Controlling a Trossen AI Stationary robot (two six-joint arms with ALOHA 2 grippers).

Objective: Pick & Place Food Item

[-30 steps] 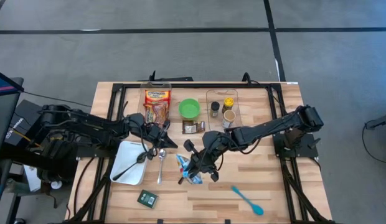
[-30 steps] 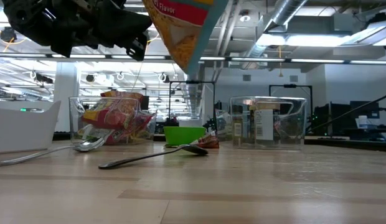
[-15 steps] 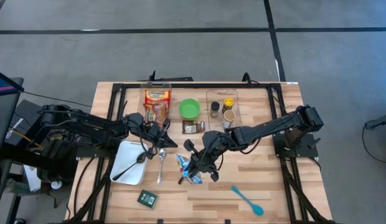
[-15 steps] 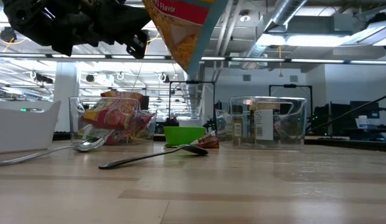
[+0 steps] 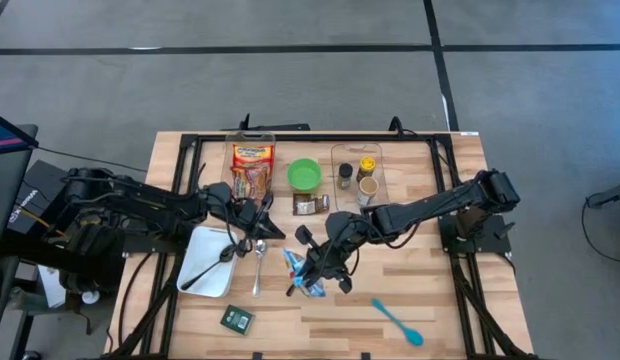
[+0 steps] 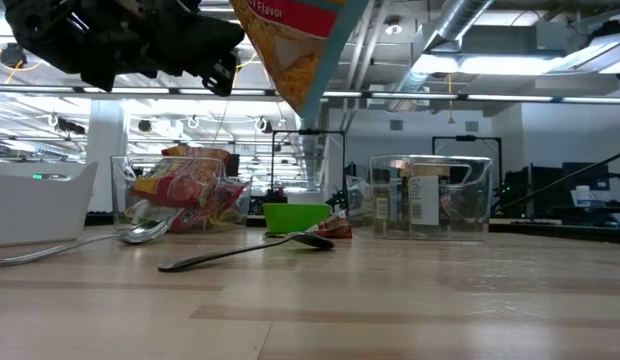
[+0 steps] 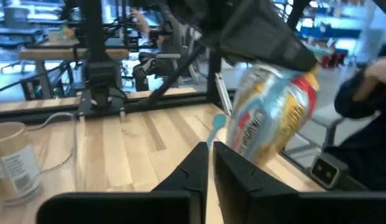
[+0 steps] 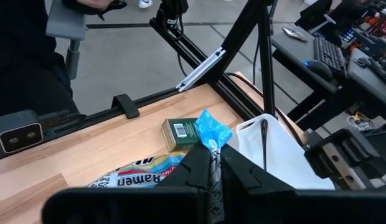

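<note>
Closest to the front edge of the wooden table [image 5: 430, 290]: a small dark green box [image 5: 236, 319] on the left side and a blue spoon [image 5: 398, 322] on the right side, well apart.

A bit farther in, near the middle: the right gripper [image 5: 312, 272], pinching the crinkled top of a ramen packet [image 5: 300, 272]. Fingers pressed tight on the blue wrapper edge [image 8: 210, 138] in the right wrist view. Packet lifted clear off the wood, hanging tilted, bottom corner pointing down in the low view [image 6: 295, 45]. Seen again past the left fingers in the left wrist view [image 7: 268, 118], blue and yellow and puffy, under the dark right arm.

Beside that, to the left: a white tray [image 5: 195, 268] with a dark spoon [image 5: 208, 268] lying across it. Just next to the tray, a silver spoon [image 5: 258, 262] flat on the wood.

Above the wood by the silver spoon's bowl: the left gripper [image 5: 261, 222], up in the air, fingers pressed together, holding nothing.

Farther back, in a row: a clear bin [image 5: 252, 148] full of red and yellow snack bags, a green bowl [image 5: 304, 175], a small brown packet [image 5: 308, 205] lying just in front of the bowl, and a second clear bin [image 5: 380, 170] with little jars inside.

Far behind the table in the low view: a big room with pipes and lights up high.
</note>
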